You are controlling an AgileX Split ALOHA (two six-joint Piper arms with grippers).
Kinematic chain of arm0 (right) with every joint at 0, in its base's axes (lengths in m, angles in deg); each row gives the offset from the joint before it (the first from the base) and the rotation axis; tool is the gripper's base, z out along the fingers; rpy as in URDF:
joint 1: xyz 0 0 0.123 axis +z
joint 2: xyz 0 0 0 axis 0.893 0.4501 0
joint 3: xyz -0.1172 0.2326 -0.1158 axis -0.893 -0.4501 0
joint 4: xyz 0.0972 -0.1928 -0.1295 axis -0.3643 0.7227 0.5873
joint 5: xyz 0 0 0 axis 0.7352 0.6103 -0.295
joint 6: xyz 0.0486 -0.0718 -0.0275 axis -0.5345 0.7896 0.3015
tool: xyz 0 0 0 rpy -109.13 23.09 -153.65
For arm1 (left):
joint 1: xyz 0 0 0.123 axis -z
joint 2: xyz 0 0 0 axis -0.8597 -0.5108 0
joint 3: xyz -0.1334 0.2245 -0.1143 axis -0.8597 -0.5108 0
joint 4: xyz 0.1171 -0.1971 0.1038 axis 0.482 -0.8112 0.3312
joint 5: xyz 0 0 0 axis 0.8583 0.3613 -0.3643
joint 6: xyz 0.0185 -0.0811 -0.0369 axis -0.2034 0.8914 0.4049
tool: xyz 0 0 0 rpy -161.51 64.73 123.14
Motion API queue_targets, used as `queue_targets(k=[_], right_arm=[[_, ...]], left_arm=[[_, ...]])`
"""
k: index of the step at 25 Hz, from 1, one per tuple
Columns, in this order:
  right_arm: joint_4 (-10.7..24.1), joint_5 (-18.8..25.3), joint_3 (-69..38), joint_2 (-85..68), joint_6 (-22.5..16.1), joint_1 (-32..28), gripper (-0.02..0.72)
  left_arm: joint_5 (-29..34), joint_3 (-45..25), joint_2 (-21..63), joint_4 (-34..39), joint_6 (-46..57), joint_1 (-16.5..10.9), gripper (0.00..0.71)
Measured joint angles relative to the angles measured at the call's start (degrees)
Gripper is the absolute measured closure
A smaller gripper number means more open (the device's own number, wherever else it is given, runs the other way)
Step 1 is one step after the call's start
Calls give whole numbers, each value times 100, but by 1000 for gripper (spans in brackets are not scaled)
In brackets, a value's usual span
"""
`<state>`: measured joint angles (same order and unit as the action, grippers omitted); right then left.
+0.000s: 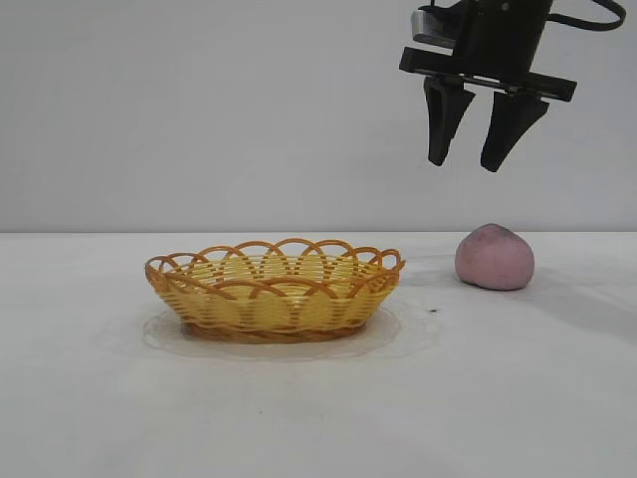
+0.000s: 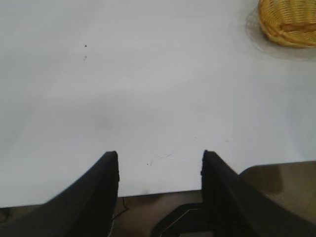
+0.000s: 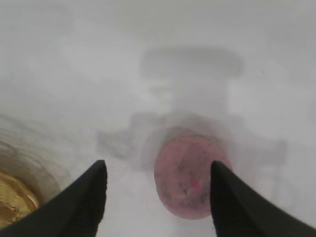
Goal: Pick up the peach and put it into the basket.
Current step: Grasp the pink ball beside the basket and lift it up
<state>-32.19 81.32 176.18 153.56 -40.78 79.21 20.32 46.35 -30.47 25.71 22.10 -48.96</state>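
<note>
The peach (image 1: pixel 495 257), a dull pinkish-mauve lump, sits on the white table to the right of the basket (image 1: pixel 274 290), a shallow oval of yellow weave with an orange looped rim. My right gripper (image 1: pixel 474 162) hangs open and empty well above the peach, slightly to its left. In the right wrist view the peach (image 3: pixel 190 183) lies below, between the open fingers (image 3: pixel 158 165) and nearer one of them, and a bit of the basket (image 3: pixel 15 202) shows at the edge. My left gripper (image 2: pixel 160 155) is open over bare table near its edge, with the basket (image 2: pixel 289 22) far off.
The white table (image 1: pixel 318 398) spreads wide around the basket and peach. The left wrist view shows the table's edge (image 2: pixel 163 190) and dark floor beyond it.
</note>
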Motion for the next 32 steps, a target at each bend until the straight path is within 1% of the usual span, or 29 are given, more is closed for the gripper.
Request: queue_targets(k=[2,8,14,17,18,19,20,21,23,24,26,28,32], right_arm=[[0,13,0,0,0,0,277],[141,141,0,8,0,0,277],[448,609,0,114,-19,0,277],[546,665,0,409,-32,0,277],[545,665,0,532,-32,0,339],[545,634,0,635,-21,0,412],[545,579,0,745,-11,0,516],[545,535,0,818,-11,0,591],[532,482,0,859,-11,0,657],[501,459,0,808,-11,0,703],[413,459,0,647,41,24,703],[260,459,0,343,190,123,703],[-48,544,0,-320,465,612,703]], left_arm=[[-144,-116,12,84,-91,0,342],[-205,-135,12,105,-143,0,342],[-223,-135,12,105,-169,0,342],[-228,-135,12,105,-169,0,342],[-228,-135,12,105,-169,-15,342],[-228,-135,12,105,-169,-80,342],[-238,-135,12,105,-169,-189,342],[-238,-135,12,105,-169,-326,342],[-238,-135,12,105,-169,-630,342],[-242,-135,12,105,-169,-812,342],[-242,-135,12,105,-169,-1210,342],[-251,-147,12,105,-169,-1468,342],[-251,-147,12,105,-169,-1544,342]])
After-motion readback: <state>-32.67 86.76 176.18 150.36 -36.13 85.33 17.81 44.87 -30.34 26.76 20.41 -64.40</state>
